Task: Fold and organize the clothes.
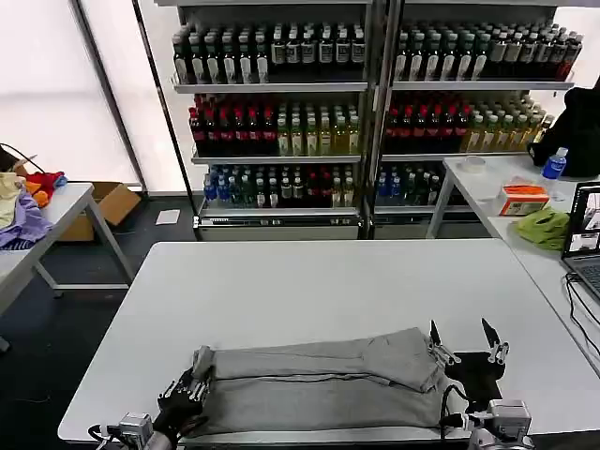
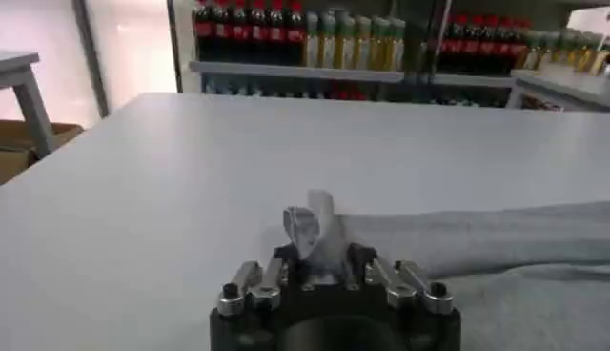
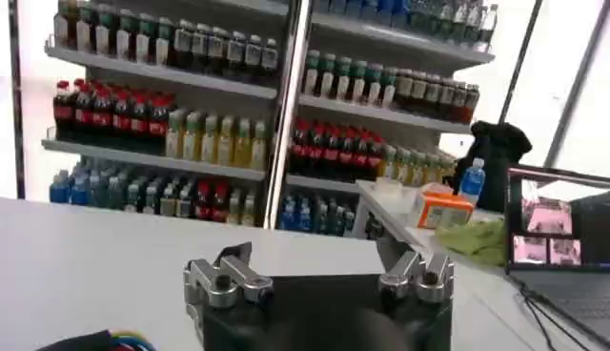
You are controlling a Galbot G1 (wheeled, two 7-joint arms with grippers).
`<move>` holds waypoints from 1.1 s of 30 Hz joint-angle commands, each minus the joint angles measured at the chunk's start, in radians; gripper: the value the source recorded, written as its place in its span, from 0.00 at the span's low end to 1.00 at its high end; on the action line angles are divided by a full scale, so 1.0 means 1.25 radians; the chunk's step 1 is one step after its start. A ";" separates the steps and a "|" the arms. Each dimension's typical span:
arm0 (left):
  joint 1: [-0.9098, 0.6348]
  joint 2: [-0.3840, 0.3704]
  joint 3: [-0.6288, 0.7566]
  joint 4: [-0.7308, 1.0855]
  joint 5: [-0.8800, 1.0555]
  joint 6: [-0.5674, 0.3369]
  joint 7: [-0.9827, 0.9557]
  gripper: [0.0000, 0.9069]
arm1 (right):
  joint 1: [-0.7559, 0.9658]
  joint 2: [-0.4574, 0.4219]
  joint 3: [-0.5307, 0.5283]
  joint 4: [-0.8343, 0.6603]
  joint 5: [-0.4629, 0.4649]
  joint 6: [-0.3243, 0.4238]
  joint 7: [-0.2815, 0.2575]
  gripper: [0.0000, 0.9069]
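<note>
A grey cloth (image 1: pixel 319 380) lies folded into a long band near the front edge of the white table (image 1: pixel 328 281). My left gripper (image 1: pixel 194 373) is at the band's left end, shut on a raised fold of the grey cloth. The left wrist view shows that pinched fold between the fingers of the left gripper (image 2: pixel 310 250), and the cloth (image 2: pixel 496 248) stretches away along the table. My right gripper (image 1: pixel 464 337) stands just off the cloth's right end, lifted and pointing forward. In the right wrist view the right gripper (image 3: pixel 315 256) is open with nothing between its fingers.
Shelves of bottles (image 1: pixel 366 103) line the back. A side table at the right carries a lime-green cloth (image 1: pixel 544 227), an orange box (image 1: pixel 523 199) and a laptop (image 1: pixel 586 234). Coloured fabrics (image 1: pixel 23 211) lie on a left-hand table beside a cardboard box (image 1: pixel 117 202).
</note>
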 commanded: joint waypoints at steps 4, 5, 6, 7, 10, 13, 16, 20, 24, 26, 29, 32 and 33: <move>-0.013 0.005 -0.055 0.018 0.002 -0.039 0.009 0.00 | 0.026 0.002 0.014 0.004 0.017 -0.003 0.003 1.00; -0.020 0.018 -0.084 0.014 -0.014 -0.039 0.005 0.00 | 0.030 0.001 0.014 0.003 0.018 -0.003 0.003 1.00; -0.024 0.025 -0.104 0.009 -0.022 -0.037 0.003 0.00 | 0.034 0.000 0.014 0.003 0.018 -0.003 0.002 1.00; -0.037 0.050 -0.140 0.003 -0.044 -0.031 -0.005 0.00 | 0.035 0.000 0.014 0.002 0.019 -0.003 0.002 1.00; -0.067 0.128 -0.284 0.001 -0.094 -0.021 -0.010 0.00 | 0.048 -0.002 0.008 0.001 0.023 -0.011 0.002 1.00; -0.078 0.253 -0.425 0.046 -0.125 -0.018 -0.007 0.00 | 0.062 0.002 -0.004 0.000 0.024 -0.015 0.002 1.00; -0.070 0.356 -0.525 0.134 -0.125 -0.030 0.004 0.00 | 0.072 0.007 -0.016 -0.003 0.024 -0.015 0.001 1.00; -0.046 0.413 -0.570 0.186 -0.122 -0.034 0.022 0.00 | 0.080 0.016 -0.025 -0.004 0.024 -0.017 -0.001 1.00; -0.047 0.386 -0.545 0.141 -0.102 -0.032 0.025 0.00 | 0.079 0.021 -0.025 0.002 0.025 -0.018 -0.001 1.00; -0.040 0.364 -0.502 0.096 -0.089 -0.032 0.025 0.00 | 0.073 0.023 -0.025 0.003 0.024 -0.014 -0.001 1.00; -0.018 0.322 -0.390 0.004 -0.072 -0.013 0.027 0.00 | 0.058 0.030 -0.023 0.002 0.023 -0.001 0.001 1.00; -0.025 0.265 -0.279 -0.069 -0.034 0.010 0.029 0.00 | 0.044 0.041 -0.022 0.003 0.018 0.006 0.004 1.00; -0.032 0.227 -0.225 -0.081 -0.033 0.022 0.026 0.00 | 0.038 0.046 -0.022 0.005 0.016 0.008 0.003 1.00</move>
